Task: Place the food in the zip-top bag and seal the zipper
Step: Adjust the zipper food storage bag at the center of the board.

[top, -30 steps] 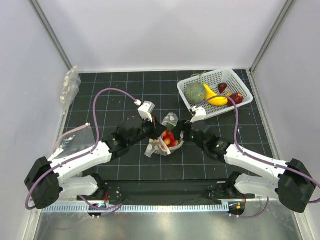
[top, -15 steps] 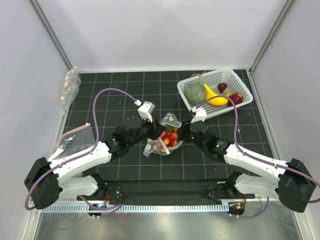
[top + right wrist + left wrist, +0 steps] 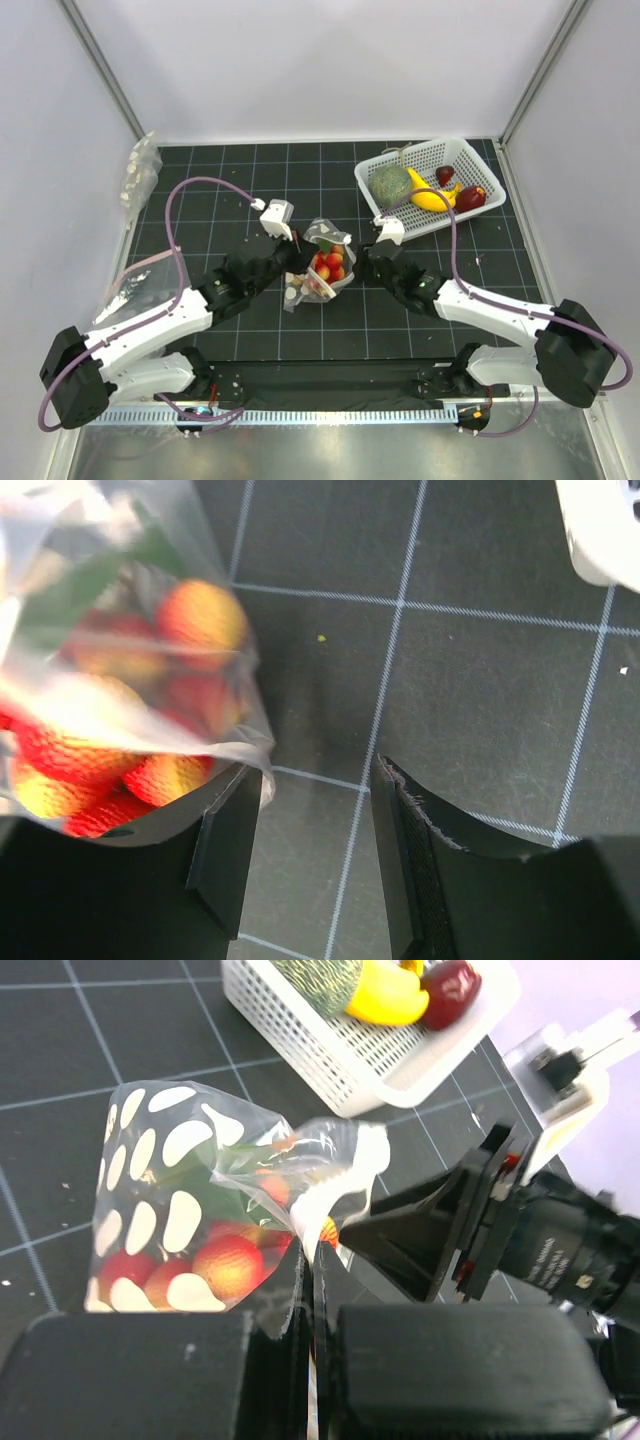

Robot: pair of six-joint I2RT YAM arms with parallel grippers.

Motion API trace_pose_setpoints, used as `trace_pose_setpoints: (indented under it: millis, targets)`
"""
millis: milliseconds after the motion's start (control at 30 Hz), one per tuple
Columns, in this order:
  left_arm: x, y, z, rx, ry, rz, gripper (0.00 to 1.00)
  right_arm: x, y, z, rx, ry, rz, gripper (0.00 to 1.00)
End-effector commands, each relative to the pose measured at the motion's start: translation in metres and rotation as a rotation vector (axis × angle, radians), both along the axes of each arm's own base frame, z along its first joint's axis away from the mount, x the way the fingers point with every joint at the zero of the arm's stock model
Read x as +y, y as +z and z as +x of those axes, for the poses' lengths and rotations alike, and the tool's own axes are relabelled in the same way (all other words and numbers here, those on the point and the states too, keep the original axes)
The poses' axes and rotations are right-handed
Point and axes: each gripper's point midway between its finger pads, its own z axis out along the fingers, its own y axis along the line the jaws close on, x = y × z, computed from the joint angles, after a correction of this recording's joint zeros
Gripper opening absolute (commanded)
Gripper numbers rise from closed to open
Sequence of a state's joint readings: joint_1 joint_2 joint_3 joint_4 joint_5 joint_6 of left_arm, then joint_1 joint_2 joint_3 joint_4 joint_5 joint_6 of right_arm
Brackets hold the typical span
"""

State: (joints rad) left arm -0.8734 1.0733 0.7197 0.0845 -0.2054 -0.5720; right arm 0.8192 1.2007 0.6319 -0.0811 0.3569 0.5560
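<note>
The left fingers (image 3: 312,1345) are closed on the zip-top bag (image 3: 160,1190) at its mouth edge. The right fingers (image 3: 358,266) stand open and empty, with the bag just beside them.

left pincer (image 3: 315,1308) pinching zip-top bag (image 3: 150,1190) | food (image 3: 226,1265) inside

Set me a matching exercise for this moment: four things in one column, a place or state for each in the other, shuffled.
Column one:
1. food
2. banana
3. left pincer
4. right pincer

Column two:
A. in the white basket
B. open, nothing between its fingers
C. inside the zip-top bag
D. shut on the zip-top bag's film

Pairs: 1-C, 2-A, 3-D, 4-B
</note>
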Motion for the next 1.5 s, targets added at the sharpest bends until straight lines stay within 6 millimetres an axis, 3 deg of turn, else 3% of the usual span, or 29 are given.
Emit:
trace_pose_setpoints:
  millis: [0, 167, 467, 733, 933, 1000, 1233, 1467]
  targets:
    - [0.010, 0.019, 0.007, -0.047, 0.064, -0.046, 0.00, 0.008, 0.015, 0.014, -0.028, -0.034, 0.011, 0.53]
    - [0.008, 0.017, 0.007, -0.042, 0.057, -0.045, 0.00, -0.002, 0.012, 0.020, -0.031, -0.084, -0.043, 0.52]
    - [-0.012, 0.002, 0.006, 0.017, -0.020, -0.018, 0.00, 0.016, 0.039, 0.010, -0.121, 0.041, 0.088, 0.52]
    - [-0.031, -0.006, -0.001, 0.068, -0.106, -0.015, 0.00, 0.025, 0.042, 0.005, -0.152, 0.058, 0.033, 0.53]
    - [-0.041, -0.011, -0.004, 0.091, -0.153, -0.019, 0.00, 0.020, 0.046, 0.007, -0.186, 0.022, 0.002, 0.53]
    - [-0.042, -0.010, -0.005, 0.091, -0.161, -0.020, 0.00, 0.008, 0.039, 0.010, -0.179, -0.035, -0.049, 0.51]
    - [-0.025, -0.017, 0.007, 0.077, -0.057, 0.035, 0.00, -0.014, 0.028, 0.021, -0.144, -0.175, -0.193, 0.41]
    - [-0.004, -0.020, 0.022, 0.059, 0.070, 0.100, 0.00, -0.018, 0.027, 0.021, -0.123, -0.193, -0.225, 0.37]
